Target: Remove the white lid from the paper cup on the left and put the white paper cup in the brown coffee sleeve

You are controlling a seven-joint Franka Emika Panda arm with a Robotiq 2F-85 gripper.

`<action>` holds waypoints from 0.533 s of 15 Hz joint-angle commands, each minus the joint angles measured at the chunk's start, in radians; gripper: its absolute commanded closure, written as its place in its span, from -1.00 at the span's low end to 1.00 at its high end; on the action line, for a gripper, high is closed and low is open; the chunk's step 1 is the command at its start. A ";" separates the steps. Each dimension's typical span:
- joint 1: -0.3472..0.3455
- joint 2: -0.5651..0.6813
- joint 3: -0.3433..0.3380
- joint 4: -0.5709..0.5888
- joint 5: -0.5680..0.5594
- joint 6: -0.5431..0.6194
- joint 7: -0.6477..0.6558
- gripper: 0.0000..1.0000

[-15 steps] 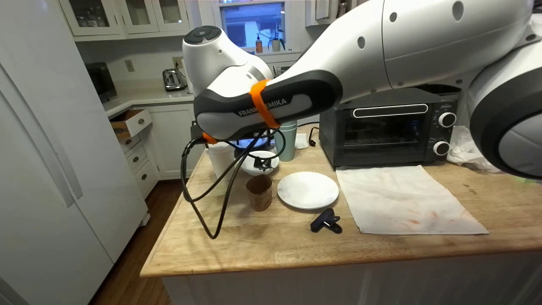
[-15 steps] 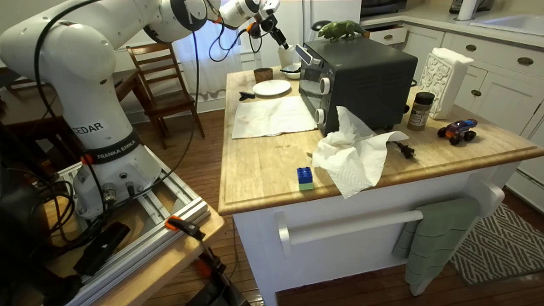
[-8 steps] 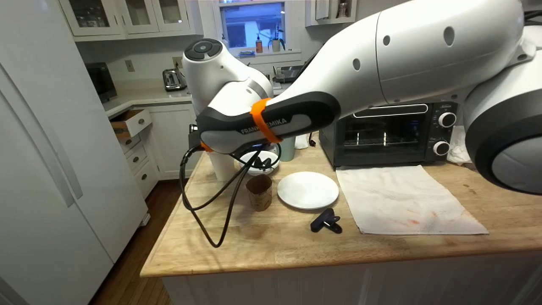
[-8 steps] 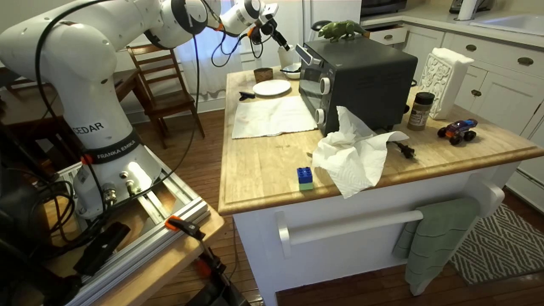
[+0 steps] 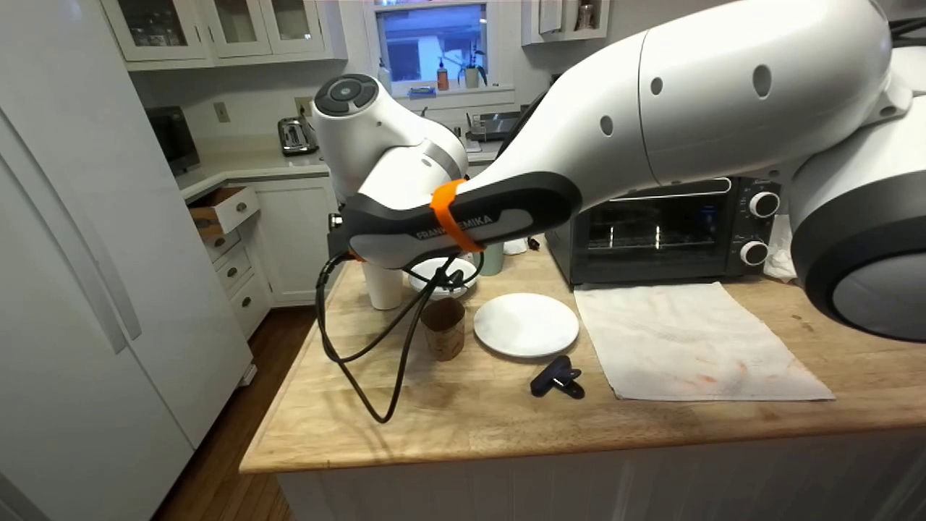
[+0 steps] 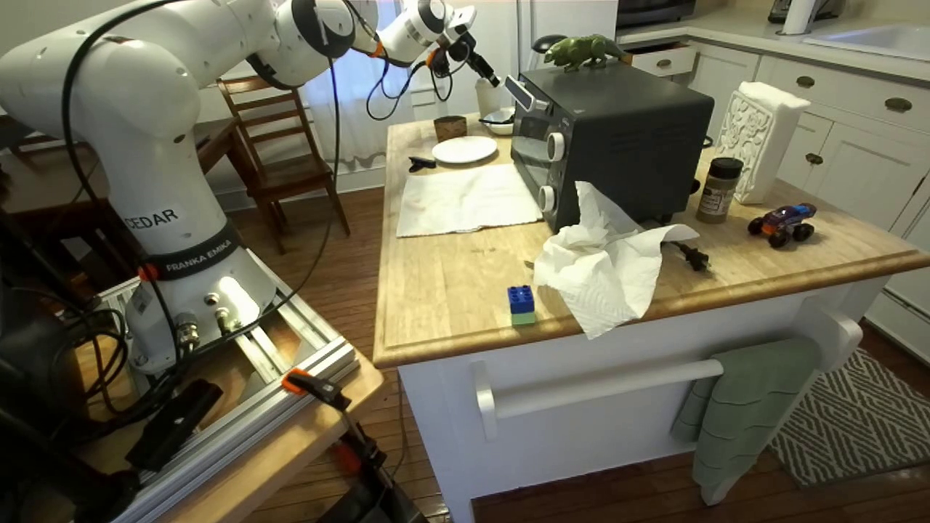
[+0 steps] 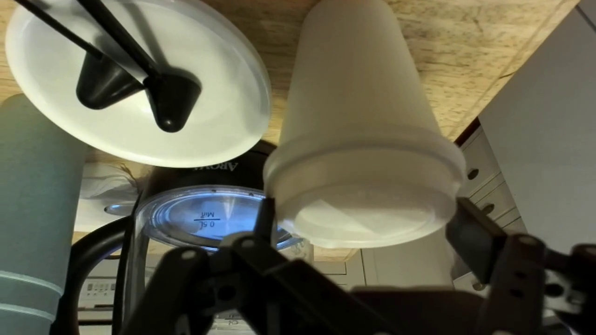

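Observation:
The white paper cup (image 5: 385,291) stands on the wooden counter near its far left edge. It also shows in an exterior view (image 6: 488,98) and in the wrist view (image 7: 356,79), where the picture is upside down. The white lid (image 7: 368,181) sits on the cup's mouth. My gripper (image 7: 365,223) has its fingers wide apart, one on each side of the lid, very close to its rim. In an exterior view the gripper (image 6: 497,81) is at the cup's top. The brown coffee sleeve (image 5: 444,331) stands upright nearer the counter's front; it also shows in an exterior view (image 6: 450,128).
Beside the cup are a white bowl (image 7: 223,107) with black utensils, a pale green tumbler (image 7: 37,200) and a kettle (image 7: 209,218). A white plate (image 5: 526,325), a black clip (image 5: 557,378), a paper towel (image 5: 694,347) and a toaster oven (image 5: 651,231) are on the counter.
The arm has come down over the last second, and the gripper has shifted slightly towards the cup's top. The sleeve, plate and clip have not moved.

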 commanded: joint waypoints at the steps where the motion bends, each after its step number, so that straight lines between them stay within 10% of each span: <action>1: 0.005 0.027 -0.017 0.035 -0.006 -0.011 0.028 -0.30; 8: 0.015 -0.015 -0.014 0.032 0.005 -0.077 0.015 -0.08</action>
